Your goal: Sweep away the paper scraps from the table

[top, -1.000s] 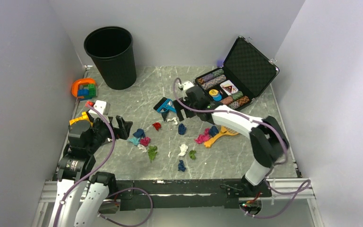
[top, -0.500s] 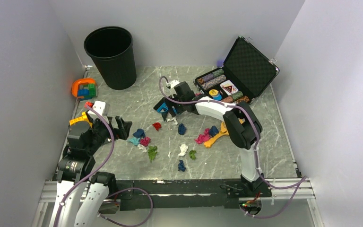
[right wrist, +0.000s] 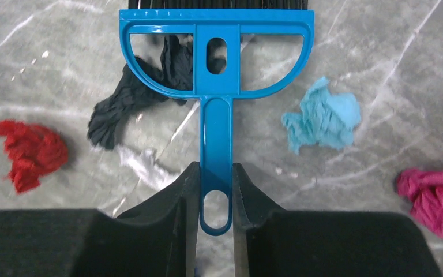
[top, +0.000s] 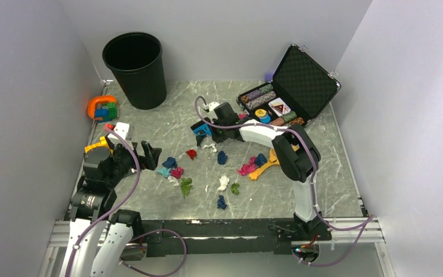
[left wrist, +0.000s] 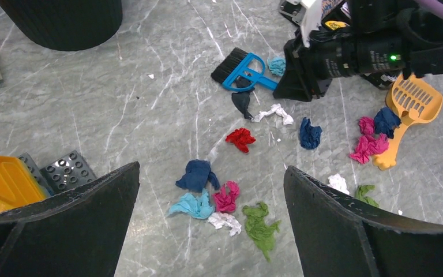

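Observation:
Paper scraps in several colours lie across the middle of the table [top: 167, 115], with a cluster [top: 176, 172] near my left gripper [top: 151, 156]. That gripper [left wrist: 211, 167] hangs open above the dark blue [left wrist: 196, 175], teal [left wrist: 193, 205], pink [left wrist: 226, 196] and green [left wrist: 259, 228] wads, touching none. My right gripper [top: 212, 128] is shut on the handle of a blue hand brush [top: 201, 128]. In the right wrist view the jaws [right wrist: 216, 173] pinch the handle [right wrist: 216, 144]; a dark scrap [right wrist: 132, 95] lies under the brush head, with red [right wrist: 32, 153] and teal [right wrist: 323, 118] scraps either side.
A black bin [top: 134, 68] stands at the back left. An open case of poker chips [top: 291, 86] sits at the back right. An orange slotted scoop lies among scraps beside the right arm. Toy bricks [top: 102, 108] and a grey plate [left wrist: 57, 170] are at the left edge.
My right arm moved down to the brush and its jaws closed on the handle. The left arm has not moved.

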`<action>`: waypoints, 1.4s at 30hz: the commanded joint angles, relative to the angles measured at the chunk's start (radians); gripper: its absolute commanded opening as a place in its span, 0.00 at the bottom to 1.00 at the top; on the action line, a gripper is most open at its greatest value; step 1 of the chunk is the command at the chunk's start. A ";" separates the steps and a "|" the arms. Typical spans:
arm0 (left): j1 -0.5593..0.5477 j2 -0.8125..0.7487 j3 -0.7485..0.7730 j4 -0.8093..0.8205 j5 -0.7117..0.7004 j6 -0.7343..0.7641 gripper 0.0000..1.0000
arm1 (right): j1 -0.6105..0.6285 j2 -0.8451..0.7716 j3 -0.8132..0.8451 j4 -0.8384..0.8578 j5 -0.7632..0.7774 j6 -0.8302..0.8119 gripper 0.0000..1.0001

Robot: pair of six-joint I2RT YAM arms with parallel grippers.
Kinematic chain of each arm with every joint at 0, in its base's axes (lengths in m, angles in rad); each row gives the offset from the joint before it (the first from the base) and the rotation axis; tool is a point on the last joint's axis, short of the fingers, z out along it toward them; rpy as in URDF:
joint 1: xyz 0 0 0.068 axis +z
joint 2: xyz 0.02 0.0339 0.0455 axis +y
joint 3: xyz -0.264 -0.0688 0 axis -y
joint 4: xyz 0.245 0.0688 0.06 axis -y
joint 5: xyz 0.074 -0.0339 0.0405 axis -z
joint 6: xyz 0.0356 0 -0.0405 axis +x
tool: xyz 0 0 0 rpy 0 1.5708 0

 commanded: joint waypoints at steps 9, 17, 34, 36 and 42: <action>0.007 0.330 0.043 0.214 0.351 -0.320 0.99 | 0.017 -0.502 -0.269 0.028 -0.131 -0.008 0.18; 0.011 0.674 0.181 0.449 0.582 -0.536 0.99 | 0.084 -0.746 -0.403 -0.045 -0.185 -0.012 0.19; -0.159 0.904 0.306 0.362 0.645 -0.578 0.96 | 0.203 -0.882 -0.439 -0.087 -0.103 -0.025 0.19; -0.160 0.905 0.300 0.346 0.636 -0.569 0.97 | 0.205 -0.897 -0.445 -0.083 -0.082 -0.025 0.19; -0.160 0.894 0.247 0.368 0.658 -0.589 0.98 | 0.206 -0.929 -0.456 -0.089 -0.012 -0.054 0.19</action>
